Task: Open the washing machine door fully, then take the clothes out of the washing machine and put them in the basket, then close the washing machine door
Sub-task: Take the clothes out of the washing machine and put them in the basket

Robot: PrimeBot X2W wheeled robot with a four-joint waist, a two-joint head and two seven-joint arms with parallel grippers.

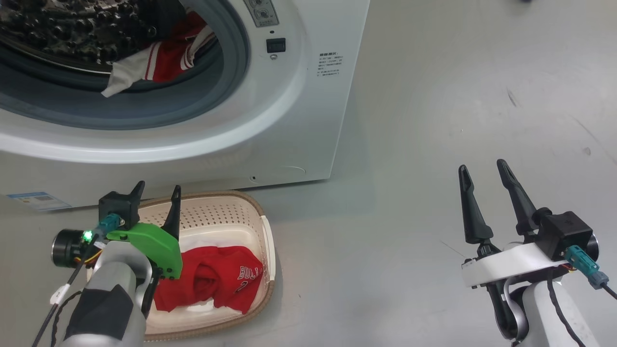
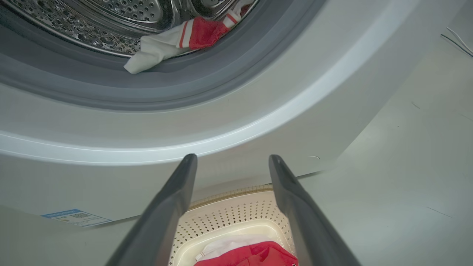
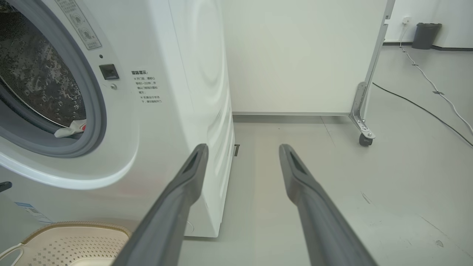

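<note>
Clothes (image 1: pixel 164 65) lie in two places. A red and white piece hangs over the lower lip of the drum (image 1: pixel 58 29), its white end draped onto the grey seal (image 1: pixel 159 108) of the washing machine (image 1: pixel 299 120). A red garment (image 1: pixel 212 279) with white lettering sits crumpled in the basket (image 1: pixel 231 205), with some white cloth (image 2: pixel 229 244) under it. The basket stands on the floor (image 1: pixel 458 96) just in front of the machine, below the round opening and near a blue label (image 1: pixel 36 200) on the machine's lower front.

The left gripper (image 1: pixel 159 185) hangs over the basket's left half, above the red garment. Its jaws are spread with nothing between them, and its fingers point toward the machine's front. The right gripper (image 1: pixel 482 165) is well apart to the right, over the floor beside the machine's corner, its jaws also spread and empty.

In the right wrist view, a white panel (image 3: pixel 295 55) on a caster stands beyond the machine. Cables (image 3: pixel 425 107) run across the floor, and a dark bin (image 3: pixel 425 35) stands by the far wall.
</note>
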